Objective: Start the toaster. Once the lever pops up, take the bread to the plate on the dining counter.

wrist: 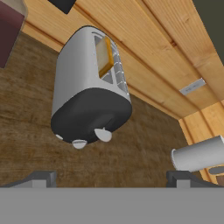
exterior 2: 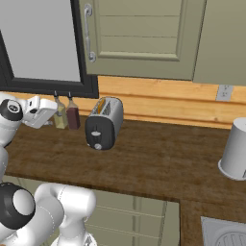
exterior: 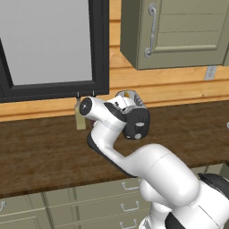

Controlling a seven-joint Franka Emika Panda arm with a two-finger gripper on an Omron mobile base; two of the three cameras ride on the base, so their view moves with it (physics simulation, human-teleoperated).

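Starting the toaster [exterior 2: 104, 123] is the step not yet done: the bread [wrist: 104, 57] sits down in one slot with a tan edge showing at the top, and the lever [wrist: 103, 134], a pale tab on the black end panel, looks untouched. So nearly all of the task is left, as I judge it: press the lever, wait for the pop, lift the slice, carry it off to the plate.

The gripper [wrist: 111, 177] hangs in the air short of the toaster, its jaws released and spread wide, nothing between them. In the hand view the black end panel faces the camera, lever a little left of centre between the two tips, with a second pale knob [wrist: 79, 144] just beside it lower down; the two should not be confused.

The toaster stands on the dark wooden worktop [exterior 2: 158, 163], near the back wall. To one side, near it but apart, stand two bottles [exterior 2: 72, 115]; to the other, well apart, a pale grey canister [exterior 2: 236, 149]. Bare worktop lies in front of the end panel, so the approach to the lever looks open. A wall cabinet [exterior 2: 144, 38] hangs above, which may limit how high the slice can be lifted straight up. The worktop's front edge lies between the base and the toaster.
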